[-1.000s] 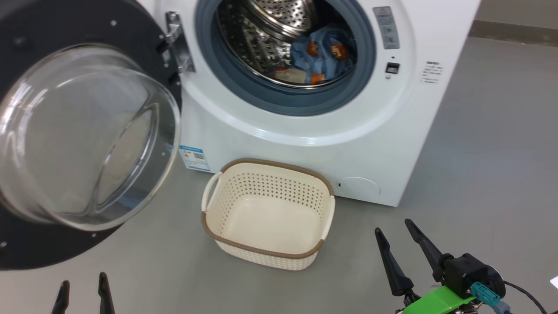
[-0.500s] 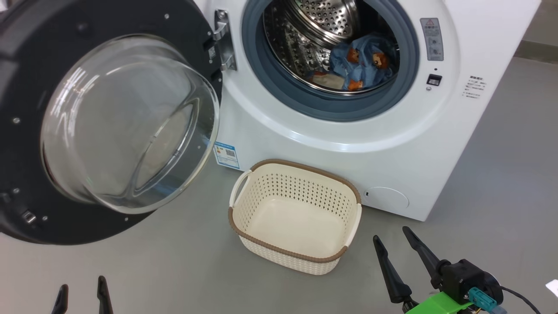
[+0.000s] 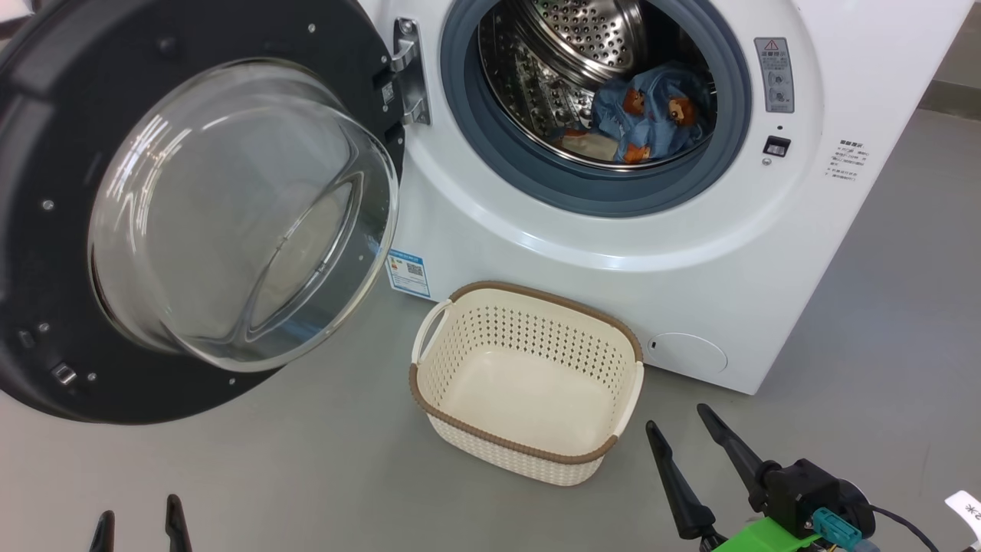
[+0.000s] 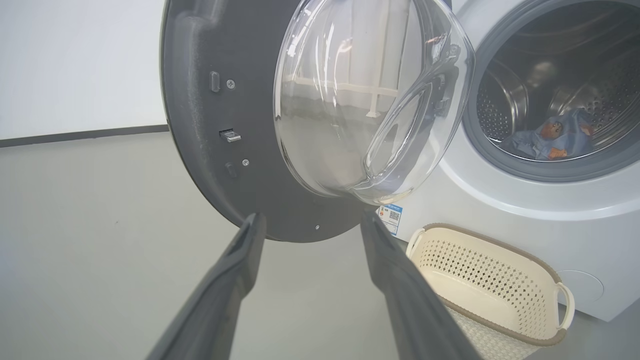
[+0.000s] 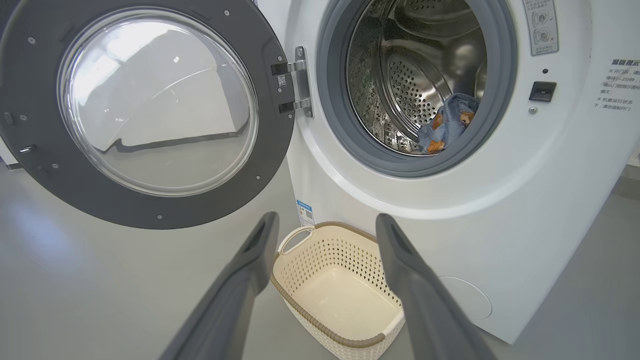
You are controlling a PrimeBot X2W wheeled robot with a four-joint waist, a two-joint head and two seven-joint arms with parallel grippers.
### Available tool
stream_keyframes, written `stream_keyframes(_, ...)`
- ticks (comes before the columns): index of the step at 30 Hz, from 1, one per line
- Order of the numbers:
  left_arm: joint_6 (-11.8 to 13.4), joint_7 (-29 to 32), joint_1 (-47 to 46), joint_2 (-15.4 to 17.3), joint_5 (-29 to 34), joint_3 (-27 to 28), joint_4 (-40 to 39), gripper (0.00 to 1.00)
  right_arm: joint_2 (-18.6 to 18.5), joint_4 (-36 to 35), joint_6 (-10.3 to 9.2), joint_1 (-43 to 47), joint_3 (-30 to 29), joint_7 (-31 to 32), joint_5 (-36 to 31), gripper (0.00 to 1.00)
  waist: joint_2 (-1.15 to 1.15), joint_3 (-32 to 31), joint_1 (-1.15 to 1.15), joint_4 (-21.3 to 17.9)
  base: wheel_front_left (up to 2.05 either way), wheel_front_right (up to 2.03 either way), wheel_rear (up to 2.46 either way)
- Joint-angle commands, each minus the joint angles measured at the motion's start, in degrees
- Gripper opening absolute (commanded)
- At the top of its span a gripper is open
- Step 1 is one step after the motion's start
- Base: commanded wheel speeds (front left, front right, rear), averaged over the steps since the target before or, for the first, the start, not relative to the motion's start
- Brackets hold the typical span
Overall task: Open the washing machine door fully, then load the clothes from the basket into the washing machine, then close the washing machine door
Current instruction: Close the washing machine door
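Observation:
The washing machine (image 3: 613,253) stands with its drum exposed. Its round black washing machine door (image 3: 237,215) is swung wide to the left, the glass bowl bulging toward me. The light-blue clothes (image 3: 651,115) with orange patches lie inside the steel drum. The cream basket (image 3: 529,337) sits on the floor in front of the machine, with nothing in it. My left gripper (image 3: 138,525) is open at the bottom left, below the door. My right gripper (image 3: 678,420) is open just right of the basket. Both hold nothing. The wrist views show the door (image 4: 360,100), basket (image 5: 330,255) and clothes (image 5: 447,125) beyond the open left gripper (image 4: 311,217) and right gripper (image 5: 326,217).
Grey floor (image 3: 306,460) spreads around the basket and under the door. A white wall with a dark skirting strip (image 4: 75,135) stands to the left of the door. A white scrap of paper (image 3: 967,510) lies at the far lower right.
The head camera has turned, so the machine, door and basket sit further right in the picture. The things themselves have not moved. Both grippers stay open and low.

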Motion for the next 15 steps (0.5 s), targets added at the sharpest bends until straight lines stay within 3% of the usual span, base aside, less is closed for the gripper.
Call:
stream_keyframes(1,0.48,-0.37,-0.67,0.42,-0.15,1.9,-1.53,1.0,-0.03,-1.14,0.08,-1.8,1.6,-0.28,-0.29,1.0,0.0,-0.03,0.0,-0.03,0.0,0.0,0.0)
stream_keyframes(15,0.5,-0.37,-0.62,0.68,0.1,1.8,-1.56,1.0,0.01,-1.61,0.08,-0.95,0.84,-0.28,-0.29,1.0,0.0,-0.21,0.0,-0.24,0.0,0.0,0.0)
